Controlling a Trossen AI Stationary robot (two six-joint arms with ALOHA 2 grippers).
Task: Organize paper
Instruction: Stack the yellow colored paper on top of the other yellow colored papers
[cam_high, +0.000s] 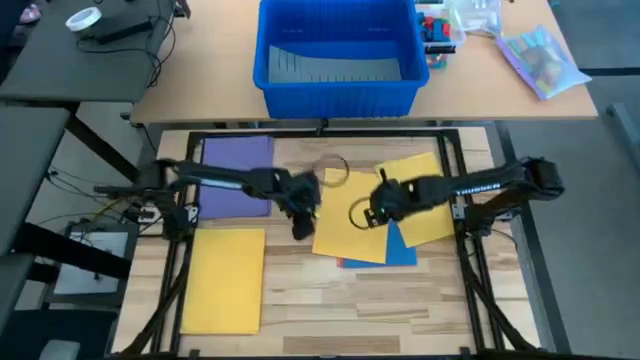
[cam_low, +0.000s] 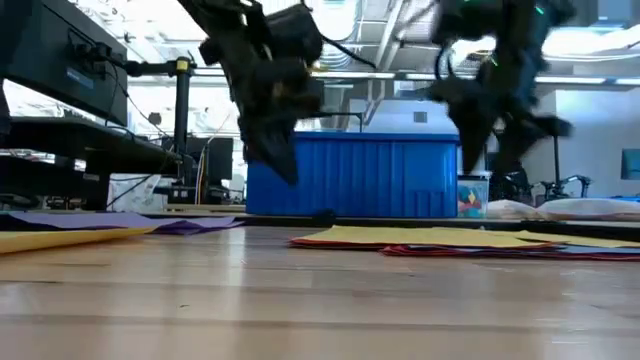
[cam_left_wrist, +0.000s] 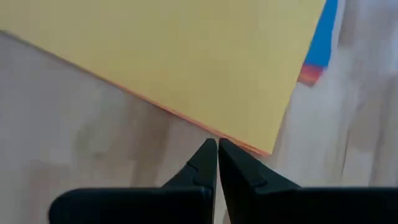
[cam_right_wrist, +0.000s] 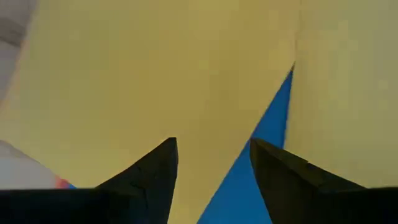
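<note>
A loose pile of paper lies mid-table: a yellow sheet on top, a second yellow sheet to its right, and a blue sheet and a red-orange edge showing from under them. A purple sheet lies flat at the far left, and another yellow sheet at the near left. My left gripper hovers shut over bare wood, just off the pile's left edge. My right gripper hangs open above the top yellow sheet and the blue one. The low view shows both grippers clear of the table.
A big blue bin stands beyond the table's far edge, with a clear bag to its right. Black frame rails run along both sides of the wooden top. Bare wood lies at the near middle.
</note>
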